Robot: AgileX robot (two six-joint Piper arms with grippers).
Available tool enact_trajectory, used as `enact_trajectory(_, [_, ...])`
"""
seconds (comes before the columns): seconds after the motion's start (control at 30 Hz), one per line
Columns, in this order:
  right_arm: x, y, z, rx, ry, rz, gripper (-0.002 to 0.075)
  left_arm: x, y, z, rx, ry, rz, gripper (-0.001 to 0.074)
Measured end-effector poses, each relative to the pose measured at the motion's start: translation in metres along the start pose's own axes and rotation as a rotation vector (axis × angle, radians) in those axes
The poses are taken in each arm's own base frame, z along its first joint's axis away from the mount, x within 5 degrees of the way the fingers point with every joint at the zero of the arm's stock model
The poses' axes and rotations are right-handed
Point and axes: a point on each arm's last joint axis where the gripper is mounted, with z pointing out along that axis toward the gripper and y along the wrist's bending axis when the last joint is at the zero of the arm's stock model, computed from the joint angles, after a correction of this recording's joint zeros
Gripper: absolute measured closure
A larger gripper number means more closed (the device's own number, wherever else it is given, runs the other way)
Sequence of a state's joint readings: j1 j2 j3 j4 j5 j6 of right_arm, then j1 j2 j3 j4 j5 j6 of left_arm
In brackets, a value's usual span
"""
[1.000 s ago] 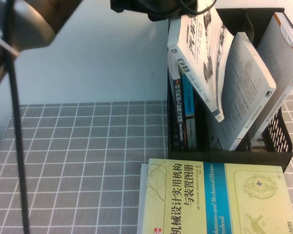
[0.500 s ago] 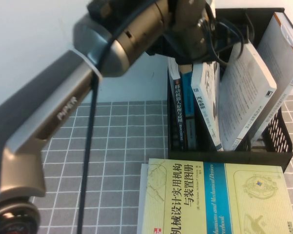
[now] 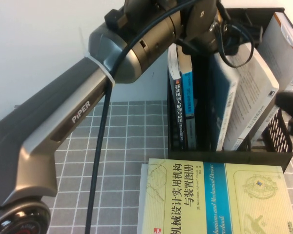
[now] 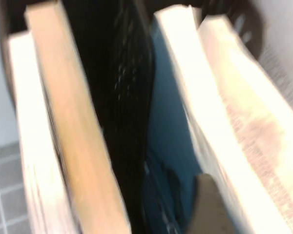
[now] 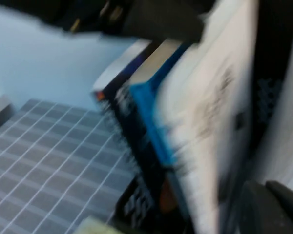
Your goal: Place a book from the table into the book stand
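Book (image 3: 223, 105) with the dark blue cover stands upright in the middle slot of the black book stand (image 3: 273, 158), and you see the left gripper (image 3: 237, 36) just above it and the right gripper (image 3: 290, 109) beside the stand, their fingers unclear.

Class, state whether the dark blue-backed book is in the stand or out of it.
In: the book stands in the stand's middle slot, left end effector above it.

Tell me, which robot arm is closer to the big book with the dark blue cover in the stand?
Left. The left end effector is right above the book, over the book stand. The right end effector sits beside the stand's right end.
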State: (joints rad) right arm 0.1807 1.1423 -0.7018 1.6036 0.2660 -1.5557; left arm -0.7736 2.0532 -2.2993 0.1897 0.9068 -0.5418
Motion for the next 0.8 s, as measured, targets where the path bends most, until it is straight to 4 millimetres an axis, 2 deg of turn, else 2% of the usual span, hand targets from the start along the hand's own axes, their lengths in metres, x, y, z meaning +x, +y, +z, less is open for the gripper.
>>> enact_trajectory(0.07, [0.013, 0.002, 0.000, -0.035, 0.037, 0.013, 0.0729, -0.004, -0.002, -0.003, 0.016, -0.027, 0.004, 0.0310])
enact_trajectory(0.13, [0.028, 0.003, 0.000, -0.046, 0.080, 0.017, 0.0729, -0.005, -0.002, -0.004, 0.022, -0.045, 0.009, 0.0251])
enact_trajectory(0.23, [0.050, 0.003, -0.001, -0.053, 0.139, 0.020, 0.0729, -0.007, 0.000, -0.004, -0.004, -0.062, 0.047, 0.0252])
enact_trajectory(0.33, [0.065, 0.003, -0.003, -0.066, 0.180, 0.025, 0.0729, -0.009, 0.002, -0.008, -0.019, -0.068, 0.080, 0.0356])
enact_trajectory(0.4, [0.070, 0.004, -0.004, -0.075, 0.195, 0.023, 0.0729, -0.011, 0.003, -0.016, -0.035, -0.062, 0.099, 0.0475])
enact_trajectory(0.47, [0.071, 0.006, -0.004, -0.099, 0.201, 0.014, 0.0729, -0.015, 0.005, -0.033, -0.045, -0.060, 0.146, 0.0615])
enact_trajectory(0.5, [0.072, 0.008, -0.004, -0.119, 0.203, 0.010, 0.0729, -0.017, 0.006, -0.041, -0.050, -0.057, 0.180, 0.0657])
enact_trajectory(0.57, [0.073, 0.014, -0.006, -0.191, 0.216, -0.012, 0.0729, -0.022, 0.010, -0.066, -0.069, -0.046, 0.248, 0.0703])
enact_trajectory(0.6, [0.074, 0.018, -0.007, -0.236, 0.233, -0.024, 0.0729, -0.022, 0.012, -0.074, -0.081, -0.028, 0.276, 0.0712])
enact_trajectory(0.67, [0.079, 0.024, -0.010, -0.313, 0.284, -0.040, 0.0729, -0.023, 0.018, -0.101, -0.108, 0.020, 0.346, 0.0726])
enact_trajectory(0.8, [0.092, 0.031, -0.021, -0.414, 0.527, -0.071, 0.0729, -0.023, 0.026, -0.139, -0.132, 0.046, 0.417, 0.0734])
